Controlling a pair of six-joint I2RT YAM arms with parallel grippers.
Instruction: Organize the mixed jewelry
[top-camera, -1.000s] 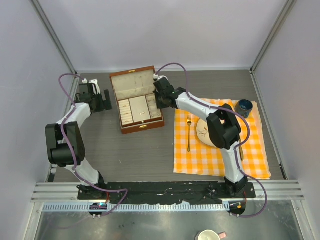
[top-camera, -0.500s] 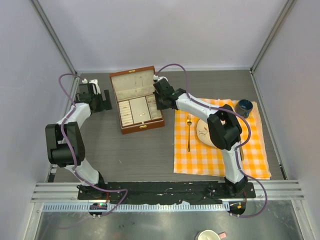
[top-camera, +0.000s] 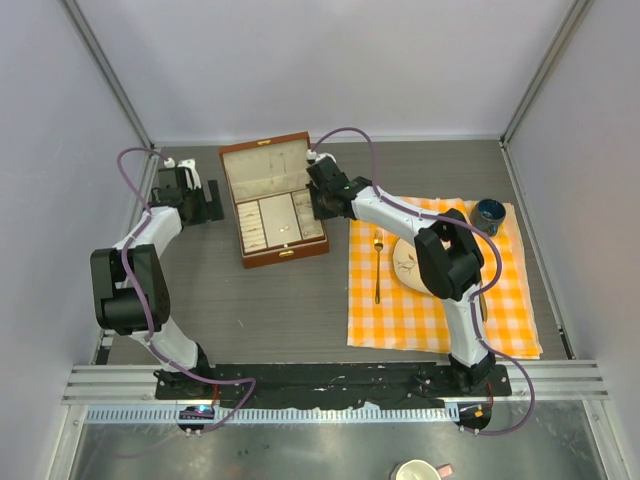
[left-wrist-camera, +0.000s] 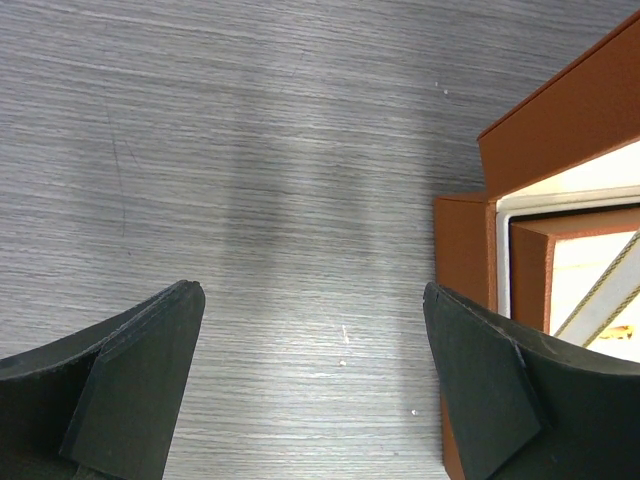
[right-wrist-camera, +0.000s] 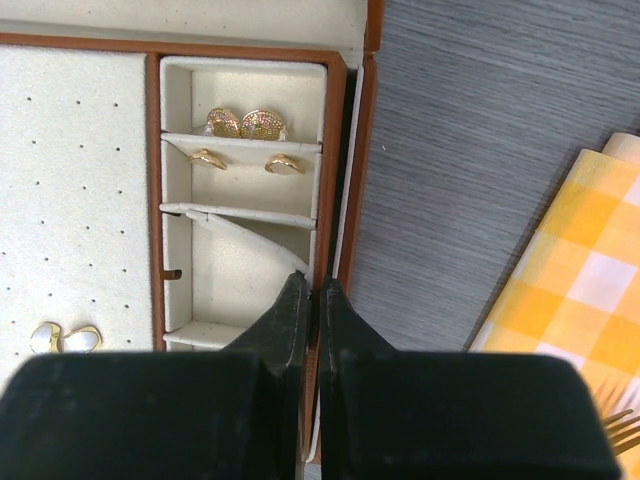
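Note:
The brown wooden box stands open at the back of the table. In the right wrist view its cream compartments hold two gold fan-shaped studs, two gold rings and two pearl-like studs. A cream divider lies tilted in one compartment. My right gripper is shut on the inner tray's brown right wall. My left gripper is open and empty over bare table, just left of the box's corner. The silver hoop bracelet is not in view.
A yellow checked cloth lies at the right with a plate, a gold fork and a dark blue cup on it. Grey walls close in the table on three sides.

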